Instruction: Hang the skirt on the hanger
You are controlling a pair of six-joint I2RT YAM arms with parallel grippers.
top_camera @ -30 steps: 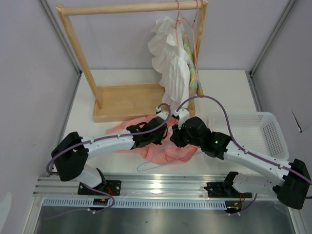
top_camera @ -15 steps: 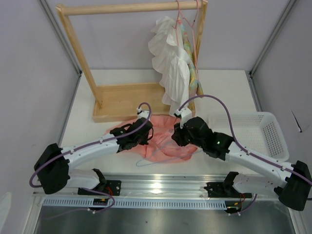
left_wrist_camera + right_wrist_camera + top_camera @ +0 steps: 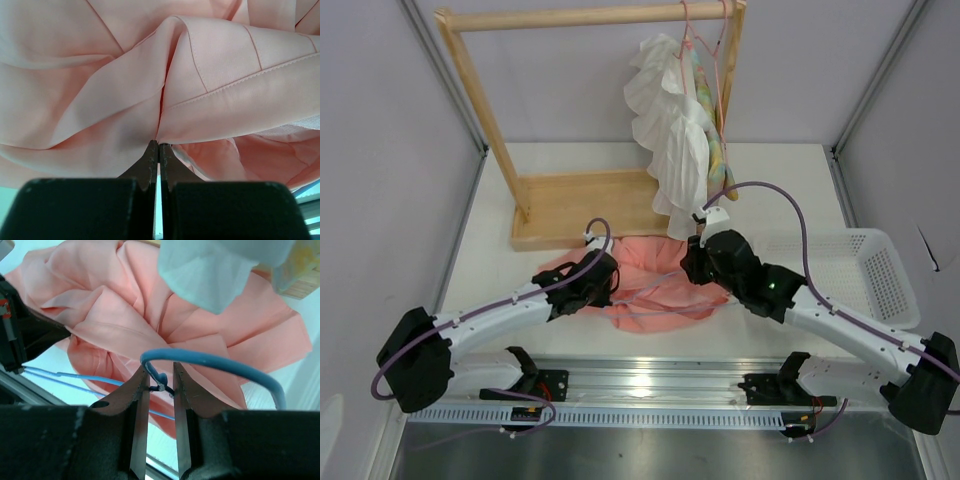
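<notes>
Left gripper (image 3: 159, 146): jaws together, pinching a fold of the skirt (image 3: 90, 85) at its left side. Skirt lies crumpled on the table (image 3: 800, 190) between both grippers. Right gripper (image 3: 159, 369): clamped on the hanger (image 3: 210, 360) at its twisted neck, above the skirt's right part.

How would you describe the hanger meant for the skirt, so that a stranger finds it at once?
In front of the wooden rack, a salmon-pink skirt lies crumpled. The hanger is over this skirt, its neck between the fingers of the right gripper. It is thin light-blue wire, whereas the pink-red hangers hang up on the rack's rail.
</notes>
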